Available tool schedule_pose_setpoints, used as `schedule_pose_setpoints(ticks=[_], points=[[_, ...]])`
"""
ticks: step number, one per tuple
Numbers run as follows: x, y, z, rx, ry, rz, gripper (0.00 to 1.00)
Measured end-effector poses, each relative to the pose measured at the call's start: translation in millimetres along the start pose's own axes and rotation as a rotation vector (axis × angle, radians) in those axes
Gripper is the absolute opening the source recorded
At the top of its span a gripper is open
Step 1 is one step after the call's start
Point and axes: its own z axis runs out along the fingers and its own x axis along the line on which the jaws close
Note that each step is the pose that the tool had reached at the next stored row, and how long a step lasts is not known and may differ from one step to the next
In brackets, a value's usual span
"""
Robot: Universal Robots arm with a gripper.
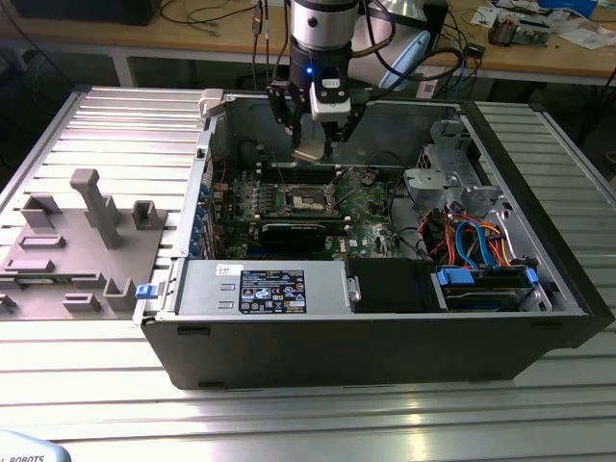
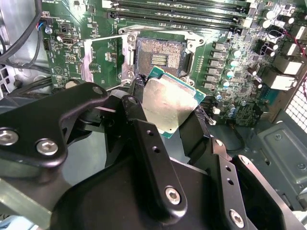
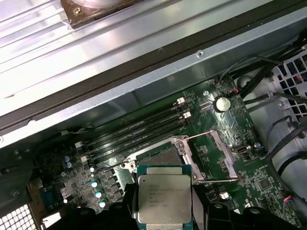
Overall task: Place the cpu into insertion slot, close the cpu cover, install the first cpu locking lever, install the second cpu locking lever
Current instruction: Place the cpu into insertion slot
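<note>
My gripper point(image 1: 313, 144) hangs inside the open computer case point(image 1: 385, 356), shut on the cpu point(image 1: 310, 151), a flat square chip with a dull silver top. In both wrist views the cpu point(image 2: 171, 106) point(image 3: 164, 199) sits between the black fingers point(image 2: 136, 112), straight in the first and tilted in the second. The insertion slot point(image 2: 160, 57) point(image 3: 154, 154) lies below it on the green motherboard, bare with its dark centre showing, and the chip hides part of it in the first wrist view. The cpu cover point(image 3: 219, 153) point(image 2: 103, 55) stands swung open beside the slot, with thin wire levers point(image 3: 211, 134) raised along it.
Long memory slots point(image 3: 139, 132) run beside the socket. A black card point(image 1: 292, 234) lies across the board toward the case front. A drive cage with blue and orange cables point(image 1: 472, 241) fills the exterior view's right. A grey fixture block point(image 1: 77, 241) sits outside, on the exterior view's left.
</note>
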Motion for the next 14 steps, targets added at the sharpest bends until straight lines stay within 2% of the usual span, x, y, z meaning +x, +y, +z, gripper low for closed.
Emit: schedule_pose_setpoints(ticks=[14], points=[[0.0, -0.1, 2.0, 0.0118, -0.0072, 0.029, 0.55]])
